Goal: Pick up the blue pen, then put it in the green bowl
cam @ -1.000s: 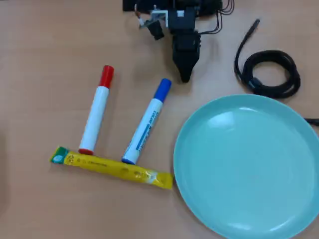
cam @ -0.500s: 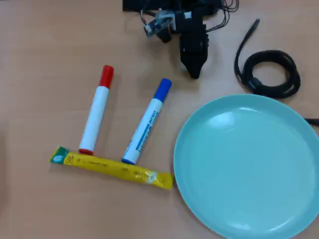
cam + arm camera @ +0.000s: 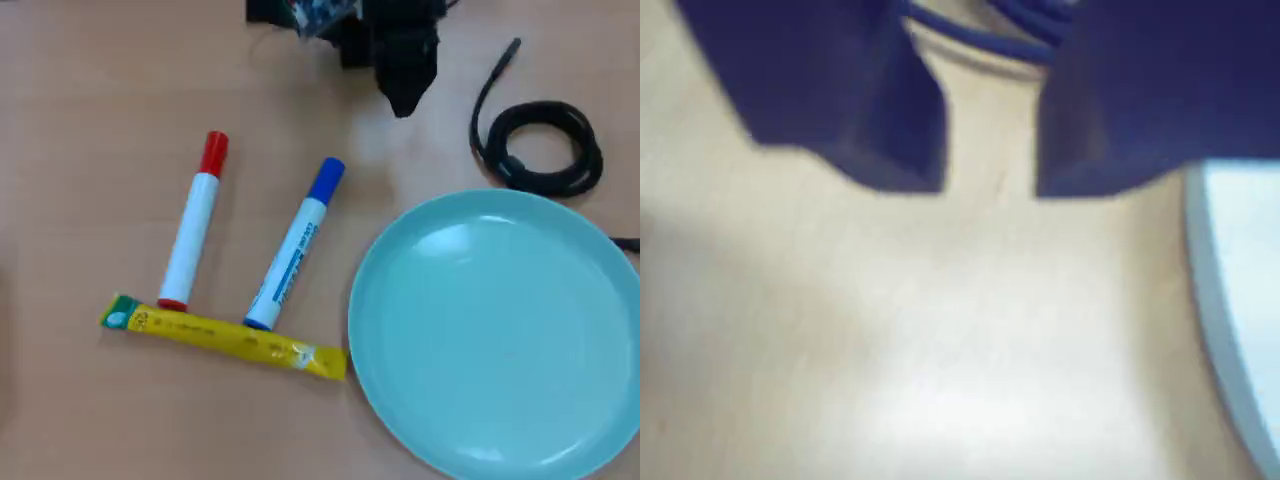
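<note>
Overhead view: gripper (image 3: 403, 103) near the top edge, dark, tip pointing down the picture, poised over bare wooden table (image 3: 90, 100). Only a single pointed tip shows from above. Wrist view: gripper (image 3: 990, 185) seen as two dark jaws coming in from the top edge, a narrow strip of table visible between them. Jaws slightly parted, nothing held.

Blue pen (image 3: 296, 245) lies flat on the table, below and to the left of the jaws in the overhead view, well apart from them. Its blue cap is the end nearer the jaws; the barrel slants down and left. Far end touches a yellow packet (image 3: 225, 338) lying crosswise.

Red-capped marker (image 3: 194, 222) lies further left, roughly parallel to the blue pen, its lower end also at the packet.

Green bowl (image 3: 400, 260) sits below and right of the jaws, its rim near but not under them. In the wrist view a pale teal edge (image 3: 1230, 300) shows to the right of the jaws.

Coiled black cable (image 3: 545, 150) lies right of the jaws, above the bowl's rim.
</note>
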Controlling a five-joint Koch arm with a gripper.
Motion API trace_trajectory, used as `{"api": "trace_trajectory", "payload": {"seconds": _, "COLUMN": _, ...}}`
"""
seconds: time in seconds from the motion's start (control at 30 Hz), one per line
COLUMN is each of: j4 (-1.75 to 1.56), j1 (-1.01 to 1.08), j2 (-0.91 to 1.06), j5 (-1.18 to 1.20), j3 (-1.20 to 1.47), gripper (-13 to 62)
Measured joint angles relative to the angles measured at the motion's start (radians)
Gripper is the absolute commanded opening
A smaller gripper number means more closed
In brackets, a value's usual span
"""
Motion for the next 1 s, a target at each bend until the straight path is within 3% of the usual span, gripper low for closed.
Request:
{"api": "trace_trajectory", "payload": {"seconds": 0.43, "j4": 0.187, "j1": 0.114, "j2": 0.000, "j5": -0.535, "j3": -0.239, "gripper": 4.0}}
{"api": "trace_trajectory", "payload": {"seconds": 0.8, "j4": 0.143, "j1": 0.264, "j2": -0.008, "j5": -0.950, "j3": -0.321, "gripper": 11.4}}
{"api": "trace_trajectory", "payload": {"seconds": 1.0, "j4": 0.054, "j1": 0.328, "j2": -0.135, "j5": -1.083, "j3": -0.321, "gripper": 14.5}}
